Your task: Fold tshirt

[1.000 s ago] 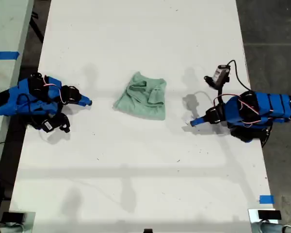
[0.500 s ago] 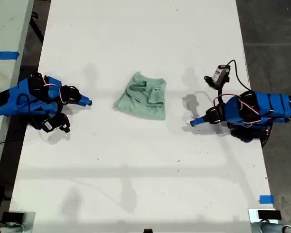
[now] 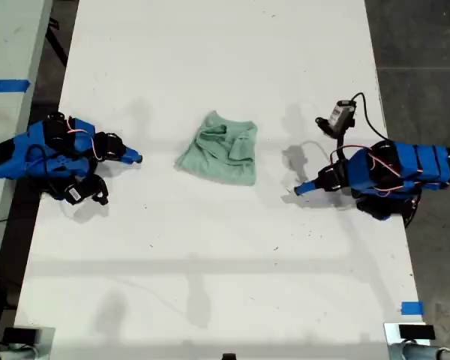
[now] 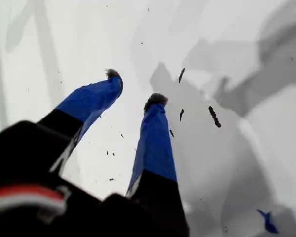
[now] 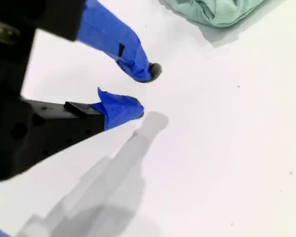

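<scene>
One small pale mint-green cloth tshirt (image 3: 219,149) lies bunched mid-table. My first gripper (image 4: 134,88) and my second gripper (image 5: 146,90) are both a little open, holding nothing.

Bright, even overhead light washes the flat white table top (image 3: 210,247) almost to glare; several soft grey shadows fan from each arm, hinting at more than one lamp. The exterior view is sharp; both wrist views blur their near black housings, the first hazier overall
</scene>
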